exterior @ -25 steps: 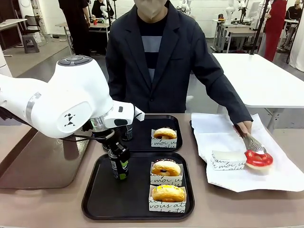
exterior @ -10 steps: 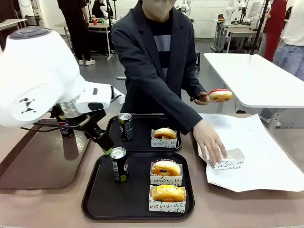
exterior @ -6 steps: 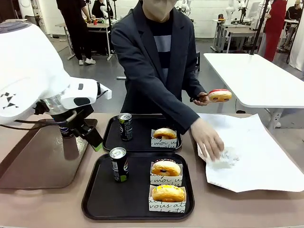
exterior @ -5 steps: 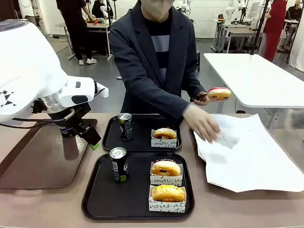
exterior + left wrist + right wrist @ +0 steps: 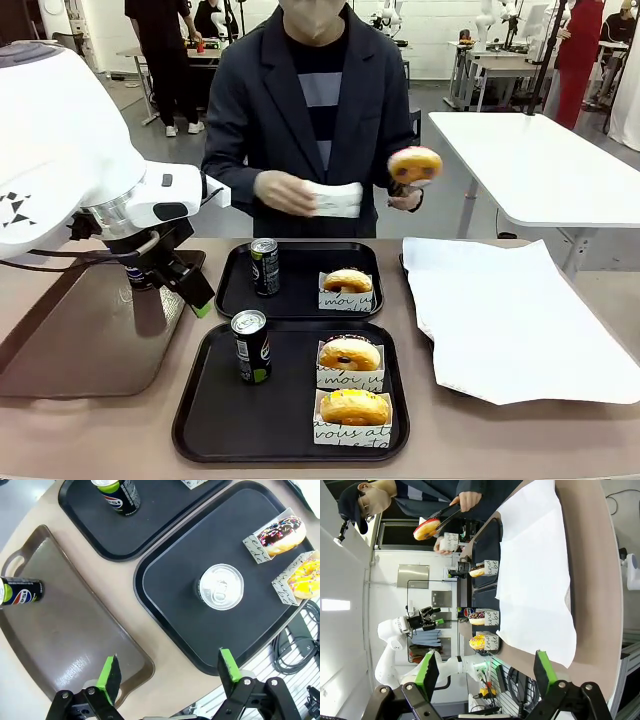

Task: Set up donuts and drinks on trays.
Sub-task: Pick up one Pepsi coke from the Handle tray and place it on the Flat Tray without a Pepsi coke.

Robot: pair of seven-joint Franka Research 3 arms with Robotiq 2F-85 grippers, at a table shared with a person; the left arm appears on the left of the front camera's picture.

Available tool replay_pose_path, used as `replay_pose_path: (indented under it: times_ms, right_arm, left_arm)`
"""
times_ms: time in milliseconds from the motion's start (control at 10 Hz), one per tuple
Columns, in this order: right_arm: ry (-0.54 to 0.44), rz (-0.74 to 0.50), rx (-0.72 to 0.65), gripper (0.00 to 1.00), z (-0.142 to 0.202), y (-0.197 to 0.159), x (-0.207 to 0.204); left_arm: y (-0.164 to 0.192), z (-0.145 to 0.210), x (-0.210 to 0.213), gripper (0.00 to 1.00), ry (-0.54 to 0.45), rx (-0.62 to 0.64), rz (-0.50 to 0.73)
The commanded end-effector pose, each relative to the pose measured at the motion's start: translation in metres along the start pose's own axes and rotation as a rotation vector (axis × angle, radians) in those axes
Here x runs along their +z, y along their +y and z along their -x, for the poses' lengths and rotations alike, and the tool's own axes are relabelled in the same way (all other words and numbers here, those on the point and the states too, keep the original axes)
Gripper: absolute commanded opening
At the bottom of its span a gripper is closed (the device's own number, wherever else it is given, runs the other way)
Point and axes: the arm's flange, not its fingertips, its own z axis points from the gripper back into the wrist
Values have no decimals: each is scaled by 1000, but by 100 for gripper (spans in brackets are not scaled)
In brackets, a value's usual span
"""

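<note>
the left gripper (image 5: 185, 285), jaws apart and empty, has drawn back to the left of the frame, leaving the slim dark can with a silver top (image 5: 251, 346) standing alone at the left of the near black square plastic tray (image 5: 200, 420). beside it sit a chocolate ring donut in a white printed sleeve (image 5: 349, 358) and a yellow-glazed one (image 5: 355, 411); that tray looks finished. the far black tray (image 5: 300, 305) holds a second can (image 5: 264, 266) and just one tan donut (image 5: 347, 285). the person has lifted an empty white sleeve (image 5: 337, 199) off the white paper sheet (image 5: 510, 320) and now holds a pink-topped donut (image 5: 415, 165) in tongs beside it, probably the far tray's missing piece.

the left wrist view adds a third can (image 5: 21, 591) standing on the brown handled tray (image 5: 75, 635) at its left edge. the right wrist view shows the right gripper (image 5: 484, 672) open and empty, off the paper's end.
</note>
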Motion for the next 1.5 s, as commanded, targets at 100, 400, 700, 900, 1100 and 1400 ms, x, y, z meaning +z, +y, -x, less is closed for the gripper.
replay_pose_path:
  times_ms: [100, 400, 700, 900, 1100, 1400]
  right_arm:
    - [-2, -9, 5, 100, 1, 0, 0]
    - [-2, -9, 5, 100, 1, 0, 0]
    - [-2, -9, 5, 100, 1, 0, 0]
    - [-2, -9, 5, 100, 1, 0, 0]
    - [-2, -9, 5, 100, 1, 0, 0]
    - [-2, -9, 5, 100, 1, 0, 0]
  left_arm:
    - [1, -1, 0, 100, -8, -13, 3]
    - [39, 5, 16, 100, -76, 83, 64]
    - [134, 71, 39, 100, -141, 352, 90]
    - [189, 119, 25, 100, -63, 491, 67]
    - [218, 148, 12, 100, -31, 615, 81]
    - [241, 117, 44, 100, -52, 588, 81]
